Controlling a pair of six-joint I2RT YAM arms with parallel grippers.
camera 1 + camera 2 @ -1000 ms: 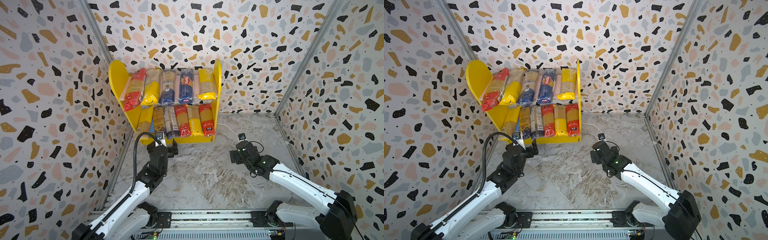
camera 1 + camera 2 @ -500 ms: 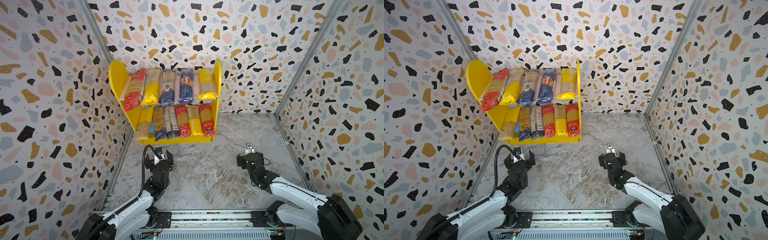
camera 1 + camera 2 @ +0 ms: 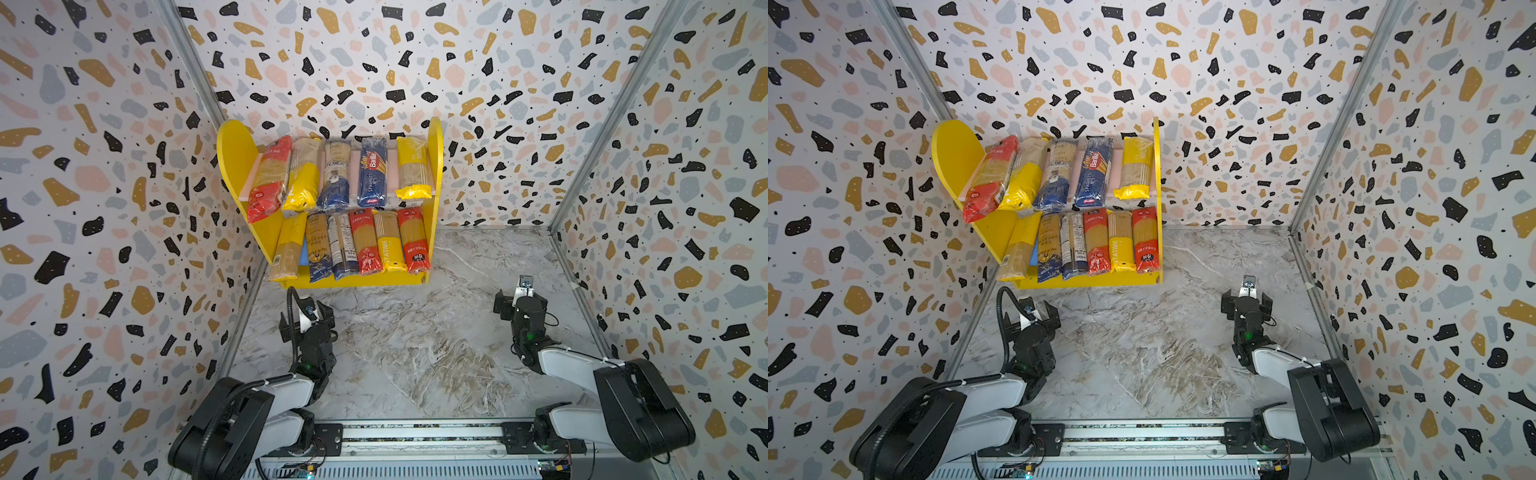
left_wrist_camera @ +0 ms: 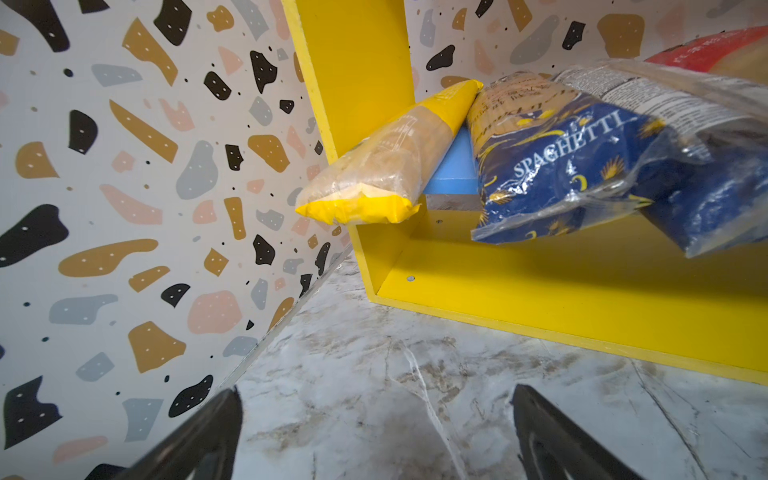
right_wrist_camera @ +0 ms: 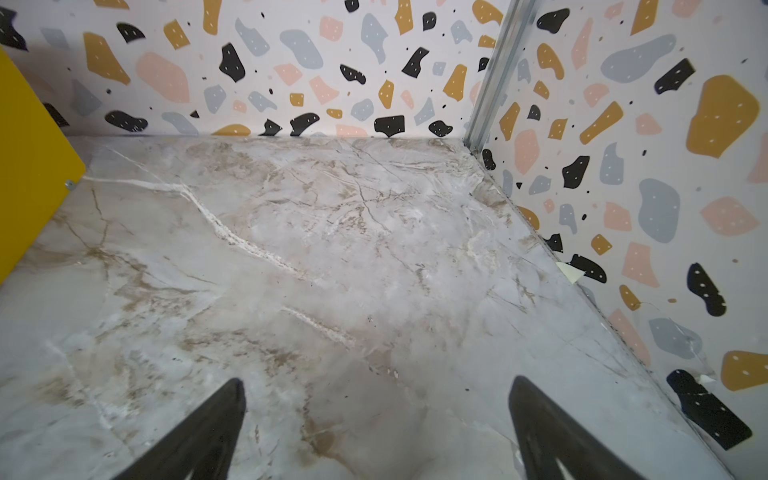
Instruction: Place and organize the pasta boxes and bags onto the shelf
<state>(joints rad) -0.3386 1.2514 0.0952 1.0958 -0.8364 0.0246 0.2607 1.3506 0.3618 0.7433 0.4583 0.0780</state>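
Pasta packs (image 3: 372, 172) lie side by side across both boards of the shelf (image 3: 235, 153), lengthwise so all fit. Left fingers (image 4: 199, 440) and right fingers (image 5: 203, 432) spread, empty, over desk (image 3: 415, 353) before the shelf: task judged complete.

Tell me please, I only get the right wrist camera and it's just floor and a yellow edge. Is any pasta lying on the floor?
Observer: No. In both top views the marble floor has no packs on it; every pasta pack lies on the shelf.
Operator: How many are up high?
Observer: Five on the pink upper board, and the Barilla pack is fourth from the left.
Operator: Is the other gripper holding one?
Observer: No, the left gripper is open and empty, in front of the shelf.
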